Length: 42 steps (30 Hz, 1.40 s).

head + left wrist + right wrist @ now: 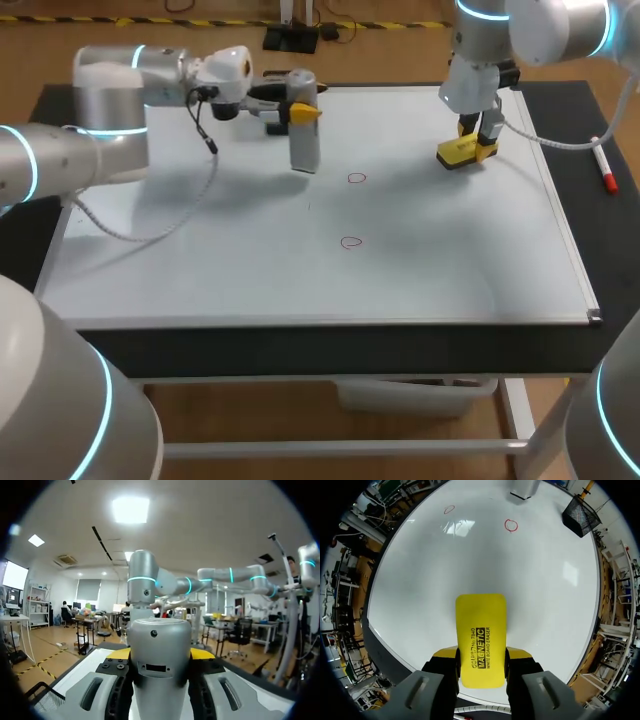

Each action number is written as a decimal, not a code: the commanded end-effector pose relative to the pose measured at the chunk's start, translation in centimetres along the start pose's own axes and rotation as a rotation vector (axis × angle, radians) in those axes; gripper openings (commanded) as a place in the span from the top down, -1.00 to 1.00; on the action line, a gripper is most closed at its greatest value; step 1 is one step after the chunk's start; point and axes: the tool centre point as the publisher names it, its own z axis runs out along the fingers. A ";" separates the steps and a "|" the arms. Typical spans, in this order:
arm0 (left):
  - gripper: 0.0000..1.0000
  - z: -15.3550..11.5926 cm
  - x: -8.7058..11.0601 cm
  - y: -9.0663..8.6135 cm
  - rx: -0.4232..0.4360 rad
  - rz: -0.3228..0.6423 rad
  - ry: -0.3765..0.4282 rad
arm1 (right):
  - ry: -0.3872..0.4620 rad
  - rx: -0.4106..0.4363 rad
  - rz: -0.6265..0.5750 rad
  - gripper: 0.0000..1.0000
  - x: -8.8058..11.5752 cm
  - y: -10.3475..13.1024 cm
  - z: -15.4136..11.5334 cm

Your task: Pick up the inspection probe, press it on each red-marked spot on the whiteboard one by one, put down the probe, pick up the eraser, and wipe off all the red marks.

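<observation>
The inspection probe [304, 140], a grey metal cylinder, stands upright over the far left-middle of the whiteboard [200, 260]. My left gripper [298, 108] is shut on its upper part. In the left wrist view the probe [160, 670] fills the space between the yellow tips of that gripper [160, 655]. Two red marks [356, 178] [350, 242] sit mid-board, to the right of the probe. My right gripper [475, 140] is shut on the yellow eraser [462, 153] low over the far right of the board. To the left of the held eraser [481, 635] lie the marks [511, 525] [449, 509].
A red marker [606, 170] lies on the black table to the right of the whiteboard frame. A black mesh basket [580, 508] stands at the board's far edge, beyond the probe. The left arm's cable [205, 135] hangs over the board.
</observation>
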 end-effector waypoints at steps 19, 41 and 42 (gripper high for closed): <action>1.00 6.1 -1.1 1.1 0.007 -0.015 0.114 | 0.003 0.002 -0.001 1.00 0.0 0.0 -0.1; 1.00 7.7 -1.8 2.8 0.010 -0.026 0.137 | 0.003 0.002 -0.001 1.00 0.0 0.0 -0.1; 1.00 7.7 -1.9 2.9 0.010 -0.027 0.137 | 0.003 0.002 -0.001 1.00 0.0 0.0 -0.1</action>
